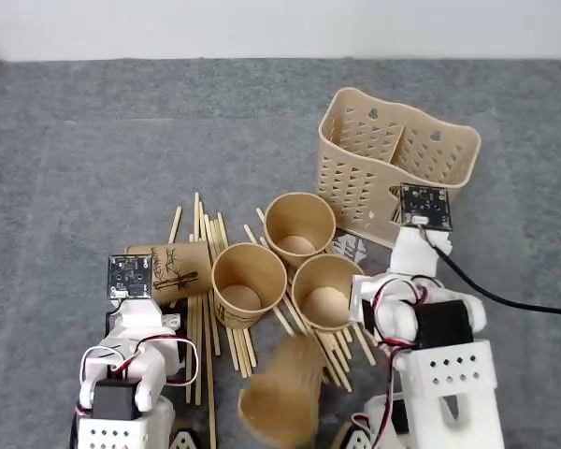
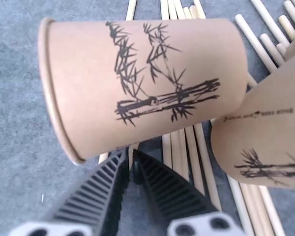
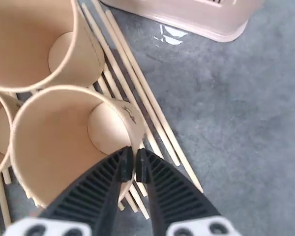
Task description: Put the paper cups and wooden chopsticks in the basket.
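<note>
- Left gripper [image 2: 131, 164]: fingers together, empty, beside lying paper cup [image 2: 142, 83].
- Right gripper [image 3: 132, 160]: fingers together at upright paper cup [image 3: 59, 147] rim.
- Grey table [image 1: 122, 122]; white wall [image 1: 262, 28] behind.

Soft, even light falls from above onto the grey counter [image 1: 93, 122]. Shadows are faint and short, and deepen only inside the basket [image 1: 393, 159] and the upright cups. At lower centre of the high view the toppled cup [image 1: 280, 398] is smeared, perhaps by motion. In the left wrist view a dim shade sits beneath the printed cup [image 2: 142, 83], and the left pincer [image 2: 130, 169], close to the lens, looks soft.
</note>
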`<state>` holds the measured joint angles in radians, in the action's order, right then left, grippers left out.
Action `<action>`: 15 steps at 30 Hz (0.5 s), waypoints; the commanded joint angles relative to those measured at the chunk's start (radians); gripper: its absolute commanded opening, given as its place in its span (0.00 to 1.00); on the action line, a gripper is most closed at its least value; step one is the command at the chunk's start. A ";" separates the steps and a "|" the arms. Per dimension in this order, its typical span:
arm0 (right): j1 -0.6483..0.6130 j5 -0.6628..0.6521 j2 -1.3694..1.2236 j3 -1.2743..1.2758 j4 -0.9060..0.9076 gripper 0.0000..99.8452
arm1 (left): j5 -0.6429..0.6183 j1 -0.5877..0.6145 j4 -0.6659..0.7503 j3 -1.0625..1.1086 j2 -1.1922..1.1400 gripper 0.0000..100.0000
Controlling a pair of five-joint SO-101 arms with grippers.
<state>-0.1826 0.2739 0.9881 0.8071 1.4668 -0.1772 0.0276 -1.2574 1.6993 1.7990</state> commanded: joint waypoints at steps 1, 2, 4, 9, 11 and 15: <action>0.030 -0.003 0.002 -0.175 0.074 0.01 | 0.005 -0.002 -0.003 -0.016 0.017 0.01; 0.033 -0.018 -0.001 -0.219 0.105 0.01 | 0.005 -0.002 -0.003 -0.016 0.017 0.01; 0.033 -0.037 -0.001 -0.307 0.148 0.01 | 0.005 -0.002 -0.003 -0.016 0.017 0.01; 0.033 -0.046 -0.001 -0.509 0.202 0.01 | 0.005 -0.002 -0.003 -0.016 0.017 0.01; 0.033 -0.046 -0.002 -0.586 0.193 0.01 | 0.005 -0.002 -0.003 -0.016 0.017 0.01; 0.035 -0.060 -0.041 -0.766 0.157 0.01 | 0.005 -0.002 -0.003 -0.016 0.017 0.01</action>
<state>-0.1611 0.2355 0.9881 0.1995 1.6525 -0.1772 0.0276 -1.2574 1.6993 1.7990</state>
